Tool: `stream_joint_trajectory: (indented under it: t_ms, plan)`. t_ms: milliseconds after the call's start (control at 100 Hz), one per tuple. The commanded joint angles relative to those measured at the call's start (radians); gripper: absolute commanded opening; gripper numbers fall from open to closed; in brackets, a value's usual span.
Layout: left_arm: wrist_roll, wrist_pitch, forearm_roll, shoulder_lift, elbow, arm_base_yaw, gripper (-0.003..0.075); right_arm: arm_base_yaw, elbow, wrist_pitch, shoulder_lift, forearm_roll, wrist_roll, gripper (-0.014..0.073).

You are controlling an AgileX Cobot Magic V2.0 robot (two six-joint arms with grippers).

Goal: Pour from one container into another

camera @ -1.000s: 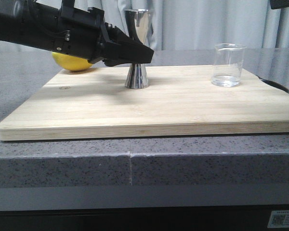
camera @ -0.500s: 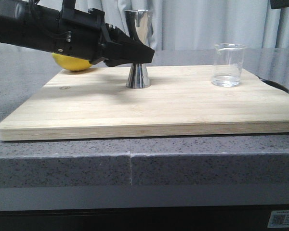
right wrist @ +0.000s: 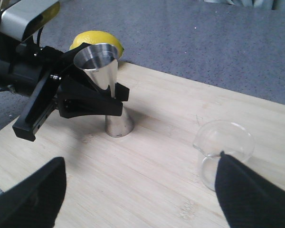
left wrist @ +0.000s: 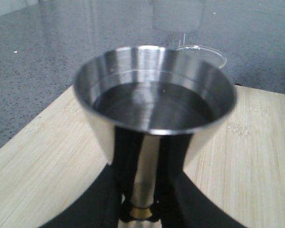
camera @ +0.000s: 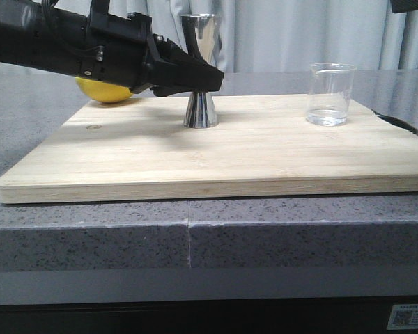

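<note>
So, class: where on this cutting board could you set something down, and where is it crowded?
Bare wood lies between the jigger and the beaker, and along the cutting board's near edge. The back left is crowded: left gripper, jigger, lemon.

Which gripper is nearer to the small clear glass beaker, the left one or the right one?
The right gripper. It hovers open close to the small clear glass beaker, not touching it. The left gripper is across the board, around the steel jigger's waist.

Left claw (camera: 202,78) level, fingers closed together; right claw (right wrist: 137,190) spread wide, hovering.
</note>
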Motion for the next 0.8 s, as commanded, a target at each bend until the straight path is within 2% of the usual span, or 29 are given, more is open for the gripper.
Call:
stream_joint_trajectory:
  t_ms: [0, 230, 330, 610, 790]
  plan:
    - [0.001, 0.059, -0.061, -0.045, -0.027, -0.006, 0.0014, -0.004, -0.023, 0.024, -0.022, -0.006, -0.002, 0.0575]
    - [0.001, 0.059, -0.061, -0.045, -0.027, -0.006, 0.0015, -0.004, -0.023, 0.024, -0.022, -0.006, -0.002, 0.0575]
    - [0.001, 0.059, -0.061, -0.045, -0.027, -0.006, 0.0045, -0.004, -0.023, 0.024, -0.022, -0.006, -0.002, 0.0575]
    - [0.001, 0.059, -0.061, -0.045, -0.027, -0.006, 0.0188, -0.004, -0.023, 0.024, -0.022, -0.006, -0.002, 0.0575]
    - [0.001, 0.059, -0.061, -0.045, -0.027, -0.006, 0.0360, -0.004, -0.023, 0.024, -0.022, -0.006, -0.002, 0.0575]
